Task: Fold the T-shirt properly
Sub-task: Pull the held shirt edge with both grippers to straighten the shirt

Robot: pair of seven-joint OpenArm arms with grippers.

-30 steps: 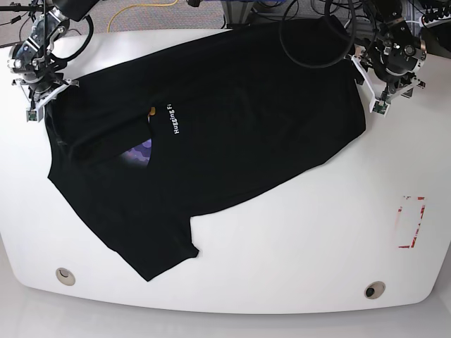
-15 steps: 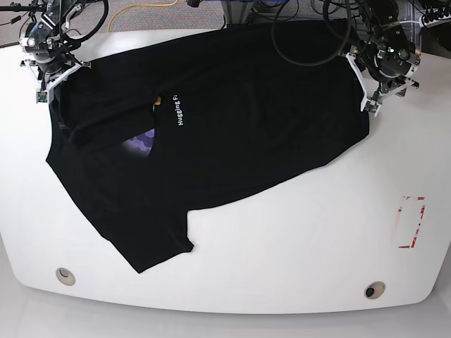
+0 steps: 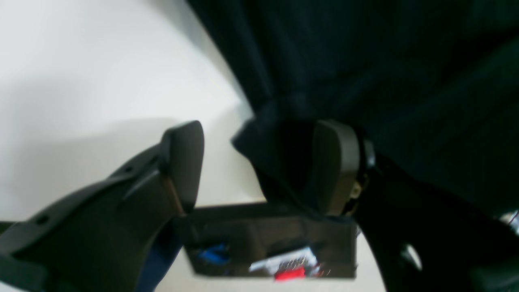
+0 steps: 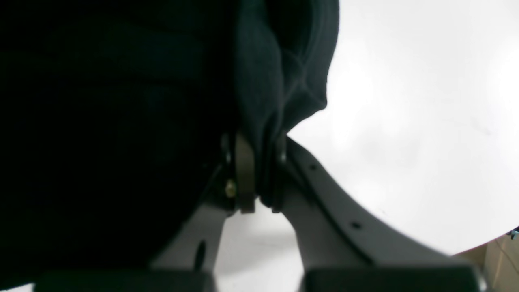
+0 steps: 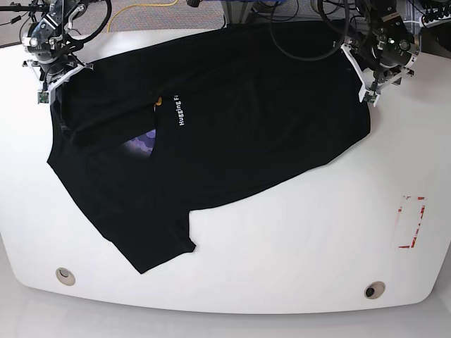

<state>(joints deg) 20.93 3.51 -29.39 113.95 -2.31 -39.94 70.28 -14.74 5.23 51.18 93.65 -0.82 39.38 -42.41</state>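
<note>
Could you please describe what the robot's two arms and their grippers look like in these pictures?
Both arms are black, jointed metal, with looping black cables above them. The left gripper has dark grey fingers with rounded, paddle-shaped pads. The right gripper has grey fingers pierced by small holes. In the base view, white brackets edge each gripper.

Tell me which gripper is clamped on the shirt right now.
The right gripper: its jaws pinch a bunched fold of the T-shirt. The left gripper stands open, cloth against only one finger.
</note>
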